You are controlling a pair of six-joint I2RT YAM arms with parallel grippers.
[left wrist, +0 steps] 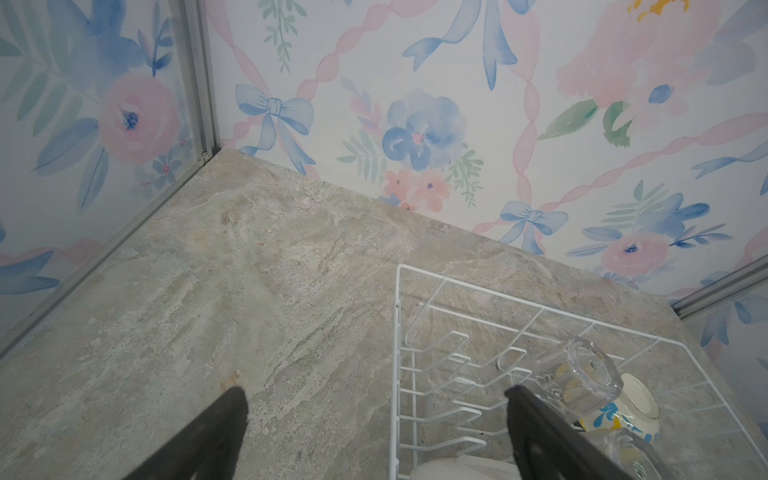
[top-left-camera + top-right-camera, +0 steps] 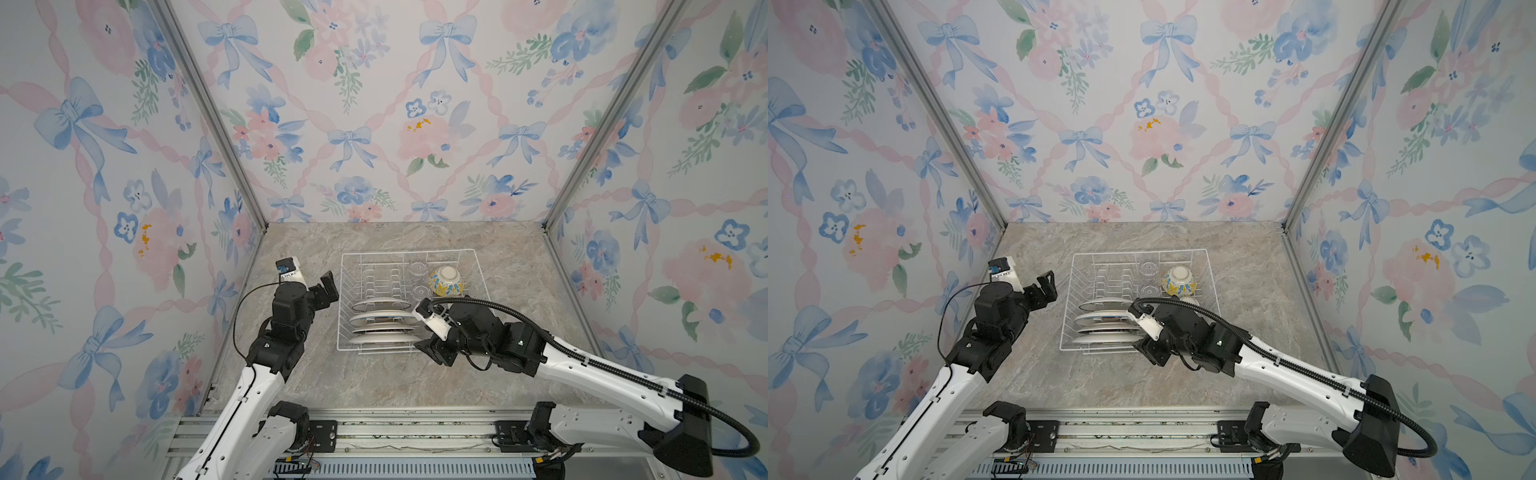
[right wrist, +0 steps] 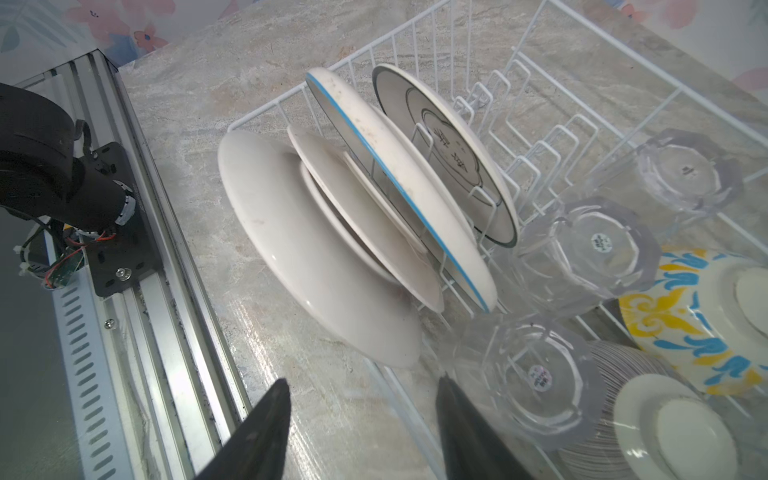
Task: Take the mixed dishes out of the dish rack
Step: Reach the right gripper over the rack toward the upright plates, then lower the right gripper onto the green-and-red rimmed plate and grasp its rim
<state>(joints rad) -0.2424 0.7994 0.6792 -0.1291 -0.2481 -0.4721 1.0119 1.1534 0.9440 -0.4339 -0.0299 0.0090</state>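
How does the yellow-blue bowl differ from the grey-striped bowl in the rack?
The yellow-blue bowl carries a bold floral pattern; the grey-striped bowl has only fine grey lines. In the right wrist view, the yellow-blue bowl shows more of its side, while a clear glass partly hides the grey-striped bowl. Both stand upside down in the dish rack.

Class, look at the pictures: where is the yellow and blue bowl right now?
In both top views the yellow and blue bowl sits upside down in the far right corner of the dish rack, beside a clear glass.
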